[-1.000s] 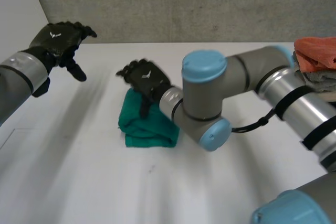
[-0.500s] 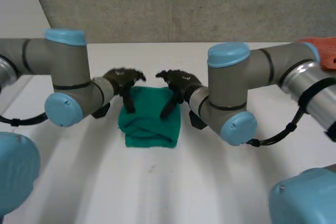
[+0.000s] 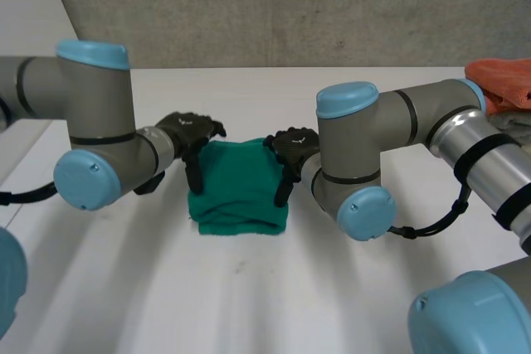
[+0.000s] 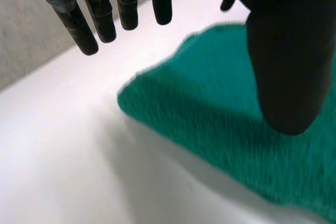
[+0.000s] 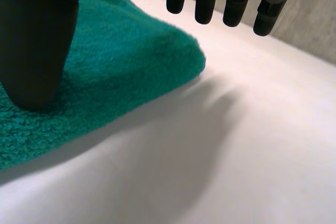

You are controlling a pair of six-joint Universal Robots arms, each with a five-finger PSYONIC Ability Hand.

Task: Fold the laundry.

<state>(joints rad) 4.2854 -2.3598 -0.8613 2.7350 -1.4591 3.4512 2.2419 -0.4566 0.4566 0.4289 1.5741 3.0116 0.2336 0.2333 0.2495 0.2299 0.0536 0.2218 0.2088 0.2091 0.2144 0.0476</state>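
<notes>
My left robot hand has swung in, so now it and my right robot hand sit open, fingers straight, at each side of the folded green fuzzy towel in the middle of the white desk, ready, I think, for another fold.

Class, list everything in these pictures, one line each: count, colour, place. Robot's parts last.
Towel: one, green, folded, mid-table between the hands.
Orange cloth: one, orange, table's far right edge.
Pale cloth: one, greyish-white, under the orange cloth.
Table: one, white, beneath everything.
Wall: one, grey, behind the table.
Arms: two, grey with light-blue caps, flanking the towel.
Left hand: one, black, open, thumb over towel's left side.
Right hand: one, black, open, thumb over towel's right side.
</notes>
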